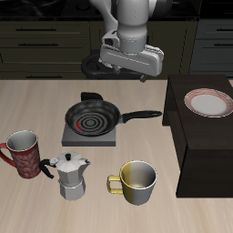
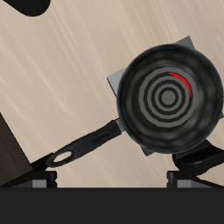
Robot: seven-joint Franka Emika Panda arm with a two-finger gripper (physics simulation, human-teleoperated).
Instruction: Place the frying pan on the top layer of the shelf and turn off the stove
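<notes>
1. The gripper [image 1: 130, 75] hung above the desk [image 1: 36, 100], empty; I could not tell how far apart its fingers stood.
2. Below it, the frying pan [image 2: 166, 101] sat on the stove [image 1: 89, 135], handle free.
3. Beyond, the shelf [image 1: 196, 136] carried a plate [image 1: 208, 103].
4. Judged step: reaching; next, descend onto the handle.
</notes>
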